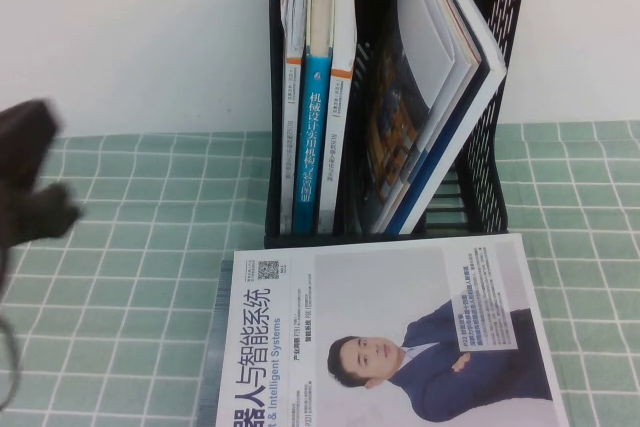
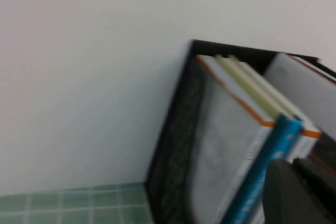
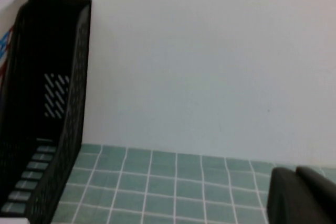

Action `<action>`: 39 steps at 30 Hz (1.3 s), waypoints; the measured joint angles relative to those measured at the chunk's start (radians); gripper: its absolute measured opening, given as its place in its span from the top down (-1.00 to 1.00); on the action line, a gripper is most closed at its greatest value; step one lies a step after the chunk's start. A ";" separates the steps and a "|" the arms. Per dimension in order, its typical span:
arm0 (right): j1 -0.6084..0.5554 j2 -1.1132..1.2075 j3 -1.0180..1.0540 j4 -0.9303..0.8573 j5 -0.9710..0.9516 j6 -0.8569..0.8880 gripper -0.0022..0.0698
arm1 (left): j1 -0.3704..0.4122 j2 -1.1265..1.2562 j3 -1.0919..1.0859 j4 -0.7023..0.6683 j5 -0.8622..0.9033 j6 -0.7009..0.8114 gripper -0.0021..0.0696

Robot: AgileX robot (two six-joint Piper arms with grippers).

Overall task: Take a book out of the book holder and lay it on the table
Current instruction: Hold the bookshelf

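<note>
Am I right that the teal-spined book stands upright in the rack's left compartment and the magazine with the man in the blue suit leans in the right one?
Not quite. The magazine lies flat on the table in front of the book holder, as the high view shows. The teal-spined book does stand upright in the left compartment; a different stack of books leans in the right one.

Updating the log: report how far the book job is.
Done: nothing; the large thin white catalogue leans inside the tall black perforated plastic book holder; only a white magazine picturing a suited man lies on the pale green gridded cloth table. In hand: left gripper hangs left of the holder, right gripper, fingers shut, beside its right wall; neither touches the catalogue. Left: grasp, lift, lay flat.
</note>
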 joint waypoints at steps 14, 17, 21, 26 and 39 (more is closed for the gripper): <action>0.000 0.476 0.000 -0.528 -0.762 0.363 0.95 | -0.449 0.631 -0.347 -0.031 -0.134 0.018 0.95; 0.000 0.593 -0.002 -0.602 -0.891 0.425 0.95 | -0.454 0.767 -0.439 -0.097 -0.114 0.018 0.95; 0.000 0.718 -0.002 -0.627 -0.964 0.427 0.95 | -0.454 0.877 -0.544 -0.138 -0.092 0.018 0.95; 0.000 0.840 -0.004 -0.631 -1.077 0.423 0.95 | -0.454 0.966 -0.645 -0.157 -0.088 0.018 0.95; 0.000 0.966 -0.010 -0.694 -1.225 0.325 0.95 | -0.454 1.051 -0.728 -0.248 -0.030 -0.031 0.95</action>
